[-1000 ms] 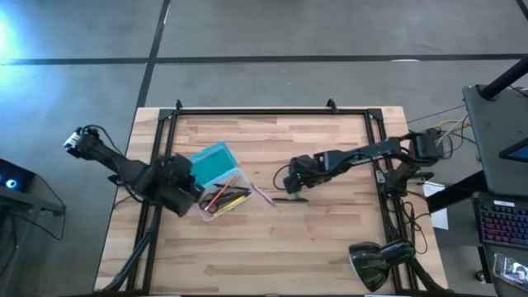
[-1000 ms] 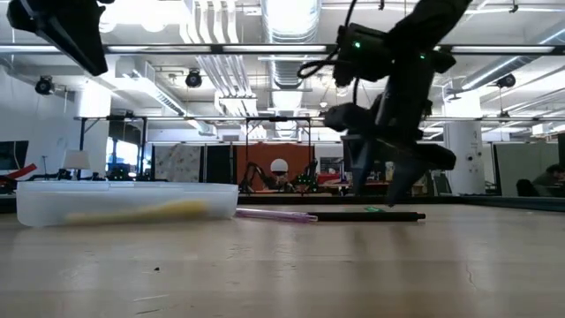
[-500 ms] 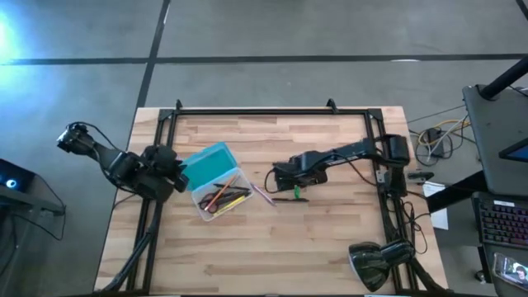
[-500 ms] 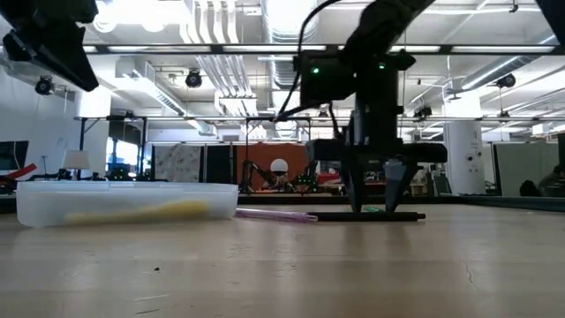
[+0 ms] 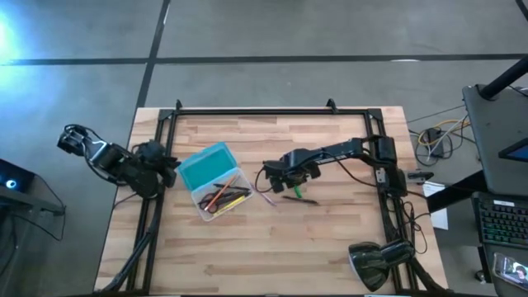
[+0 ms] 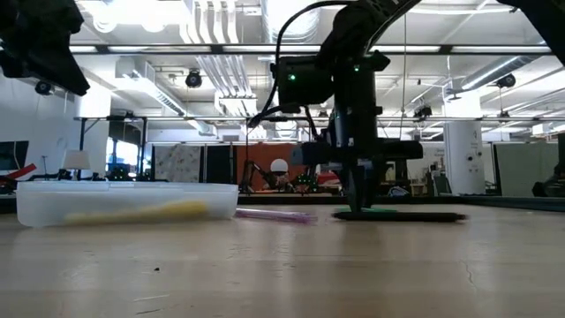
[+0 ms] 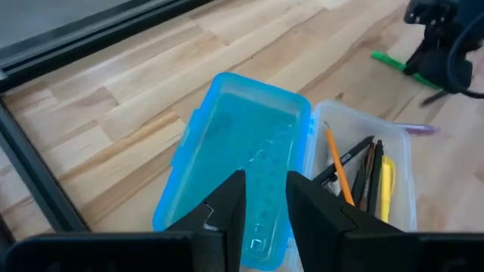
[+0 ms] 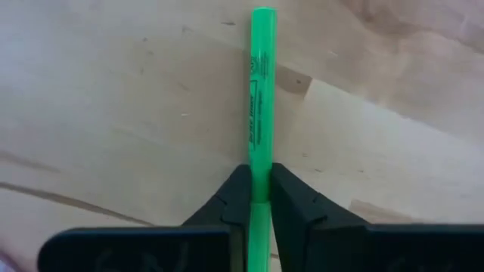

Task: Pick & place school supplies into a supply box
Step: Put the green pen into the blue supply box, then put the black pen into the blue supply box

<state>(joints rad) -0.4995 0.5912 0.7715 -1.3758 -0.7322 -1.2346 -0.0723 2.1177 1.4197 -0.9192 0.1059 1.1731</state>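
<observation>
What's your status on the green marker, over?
Right pincer shut on green marker, down at table. Left pincer open, waiting by supply box. Dark pen lies alongside.

Wooden desk in a workshop, with gear off to one side

The desk (image 5: 330, 247) is pale butcher-block wood inside a black metal frame (image 5: 247, 110), on a grey floor (image 5: 289, 33); a black desk lamp (image 5: 371, 262) sits at one corner, with a keyboard (image 5: 503, 224) and loose cables (image 5: 437, 132) nearby.

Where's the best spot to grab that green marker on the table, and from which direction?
Grip the green marker across its slim round barrel, coming straight down from above, since it lies flat on the table. The right gripper already pinches it that way.
</observation>
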